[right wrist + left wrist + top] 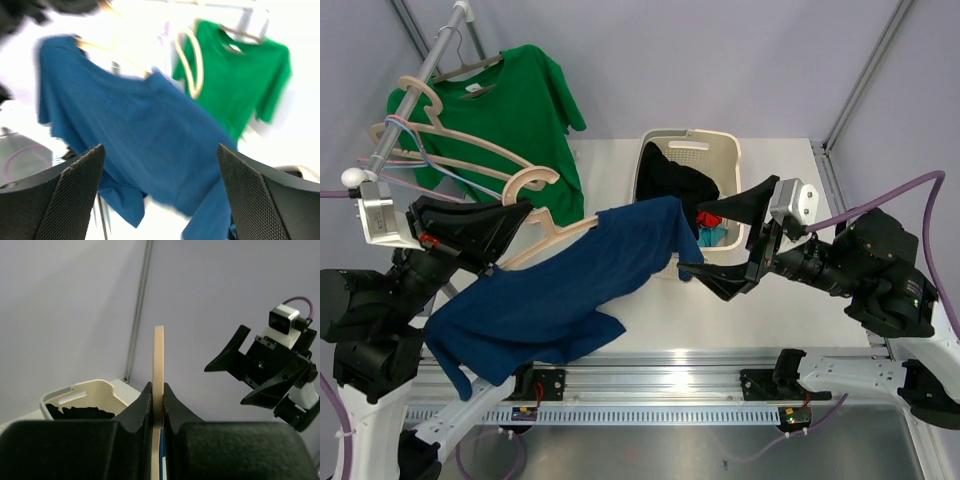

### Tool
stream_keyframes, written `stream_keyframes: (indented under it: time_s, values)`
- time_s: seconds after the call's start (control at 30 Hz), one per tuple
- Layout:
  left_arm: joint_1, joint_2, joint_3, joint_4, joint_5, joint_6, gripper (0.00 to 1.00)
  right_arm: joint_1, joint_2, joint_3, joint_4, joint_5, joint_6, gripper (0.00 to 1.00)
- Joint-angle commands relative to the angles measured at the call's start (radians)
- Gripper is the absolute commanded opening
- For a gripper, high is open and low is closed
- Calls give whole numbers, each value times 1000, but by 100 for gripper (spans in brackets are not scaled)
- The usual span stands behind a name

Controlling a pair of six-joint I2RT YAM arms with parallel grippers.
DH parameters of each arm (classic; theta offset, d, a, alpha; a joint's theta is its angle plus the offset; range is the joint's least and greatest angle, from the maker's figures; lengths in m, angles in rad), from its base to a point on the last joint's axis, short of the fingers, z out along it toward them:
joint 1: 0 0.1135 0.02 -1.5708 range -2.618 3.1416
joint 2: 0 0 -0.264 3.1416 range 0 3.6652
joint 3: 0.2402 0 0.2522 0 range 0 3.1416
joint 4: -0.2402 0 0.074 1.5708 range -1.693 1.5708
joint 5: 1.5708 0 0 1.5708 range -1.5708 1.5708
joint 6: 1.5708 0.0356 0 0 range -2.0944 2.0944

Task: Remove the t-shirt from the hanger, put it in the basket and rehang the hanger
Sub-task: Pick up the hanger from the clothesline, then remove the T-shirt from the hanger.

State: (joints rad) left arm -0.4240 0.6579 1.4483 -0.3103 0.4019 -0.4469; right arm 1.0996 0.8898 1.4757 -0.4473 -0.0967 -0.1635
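Left claw (518,218) grips hanger (558,231) draped with rumpled blue t-shirt (570,290).

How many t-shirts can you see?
2. A blue t-shirt draped on the hanger held by the left claw; a green t-shirt on the rail. Clothes in the basket may hide more.

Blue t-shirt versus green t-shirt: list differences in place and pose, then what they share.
The blue t-shirt is on a hanger clamped in the left hand; the green t-shirt hangs from the rail. The blue t-shirt slants, bunched; the green t-shirt hangs flat. Both are on hangers.
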Motion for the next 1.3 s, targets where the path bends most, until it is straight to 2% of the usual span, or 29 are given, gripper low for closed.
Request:
stream_keyframes:
  time_s: [0.0,0.13,0.23,0.3,0.4,0.7,0.83,0.87,0.97,1.0,1.07,1.1,1.2,1.27]
  values:
    - [-5,12,-20,48,98,-75,0,0,72,107,-88,-181,-51,99]
    - [-4,61,-91,102,223,-116,0,-1,206,240,-181,-254,-73,99]
    - [-4,86,-118,115,290,-122,0,-1,332,385,-350,-320,-96,98]
    - [-4,83,-134,123,296,-115,0,0,368,376,-367,-316,-96,94]
    - [-4,65,-151,128,299,-107,0,-1,383,287,-295,-272,-91,94]
    - [-5,32,-141,128,344,-125,0,0,439,192,-301,-247,-119,90]
    - [-4,22,-152,132,345,-118,0,-1,417,158,-285,-296,-111,45]
    - [-5,20,-155,140,347,-118,0,-1,408,147,-269,-307,-114,27]
    - [-4,25,-172,186,412,-139,0,0,368,109,-246,-325,-123,0]
    - [-4,29,-172,189,446,-147,1,0,350,94,-238,-315,-123,0]
    - [-4,39,-180,194,475,-148,14,-1,334,84,-225,-316,-122,0]
    - [-4,40,-186,192,512,-144,36,0,322,80,-222,-325,-122,0]
    - [-4,43,-224,194,573,-118,63,-1,298,75,-203,-325,-116,0]
    - [-4,49,-252,194,598,-98,68,-1,293,84,-205,-327,-105,0]
